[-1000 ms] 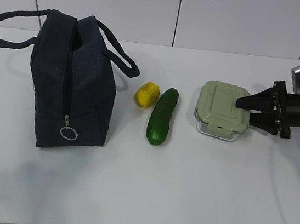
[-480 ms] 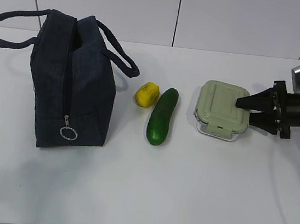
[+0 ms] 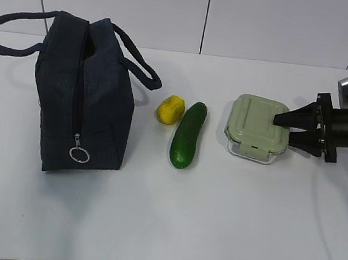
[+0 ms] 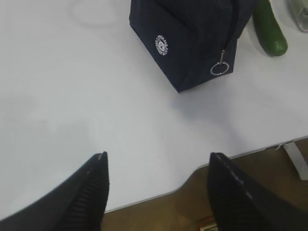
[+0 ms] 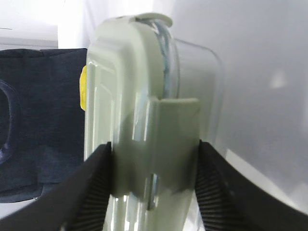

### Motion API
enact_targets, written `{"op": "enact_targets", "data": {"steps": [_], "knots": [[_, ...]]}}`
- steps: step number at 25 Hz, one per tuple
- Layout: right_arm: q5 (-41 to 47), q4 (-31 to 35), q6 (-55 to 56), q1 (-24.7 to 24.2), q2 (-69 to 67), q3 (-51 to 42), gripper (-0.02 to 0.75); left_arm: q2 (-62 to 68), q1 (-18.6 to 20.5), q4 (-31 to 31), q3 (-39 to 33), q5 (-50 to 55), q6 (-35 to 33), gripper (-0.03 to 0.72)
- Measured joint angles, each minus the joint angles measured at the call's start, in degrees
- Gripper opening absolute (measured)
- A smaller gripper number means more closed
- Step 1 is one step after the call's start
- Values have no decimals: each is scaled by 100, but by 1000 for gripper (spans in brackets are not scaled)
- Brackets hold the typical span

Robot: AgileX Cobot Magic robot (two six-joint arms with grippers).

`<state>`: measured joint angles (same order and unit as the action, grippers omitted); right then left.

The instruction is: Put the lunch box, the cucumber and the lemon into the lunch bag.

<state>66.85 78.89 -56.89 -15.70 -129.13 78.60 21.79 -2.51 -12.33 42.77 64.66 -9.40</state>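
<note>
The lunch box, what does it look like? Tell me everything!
The lunch box is a small clear glass box with rounded corners and a pale green lid with snap flaps, closed. It sits flat on the white table, right of the cucumber. The right gripper has its fingers above and below its right end, pressing it.

Green-lidded lunch box (image 3: 255, 135) right of cucumber (image 3: 187, 135), lemon (image 3: 170, 109) and upright navy lunch bag (image 3: 82, 95)

The bag (image 3: 82, 95) is dark navy, with a silver ring pull (image 3: 79, 155) and a round white logo (image 4: 162, 44) on one side. The lemon (image 3: 170, 109) is bright yellow, the cucumber (image 3: 188, 135) dark green. The box (image 3: 257, 127) is clear glass under a pale sage-green lid – the table (image 3: 213, 225) is plain white.
</note>
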Motion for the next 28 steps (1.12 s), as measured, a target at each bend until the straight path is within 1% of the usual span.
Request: {"op": "enact_targets", "data": {"steps": [17,20,23,28], "knots": [[0,0,249,0,0,0,397,2309,0,-893,565,-1223,0,442],[0,0,258,0,0,0,397,2699,0,-1236,778,-1402,-32,418],[-3,0,258,0,0,0,397,3157,0,-1703,1084,-1438,-215,399],[-3,11,262,0,0,0,397,4025,0,-2354,1578,-1522,-318,394]]}}
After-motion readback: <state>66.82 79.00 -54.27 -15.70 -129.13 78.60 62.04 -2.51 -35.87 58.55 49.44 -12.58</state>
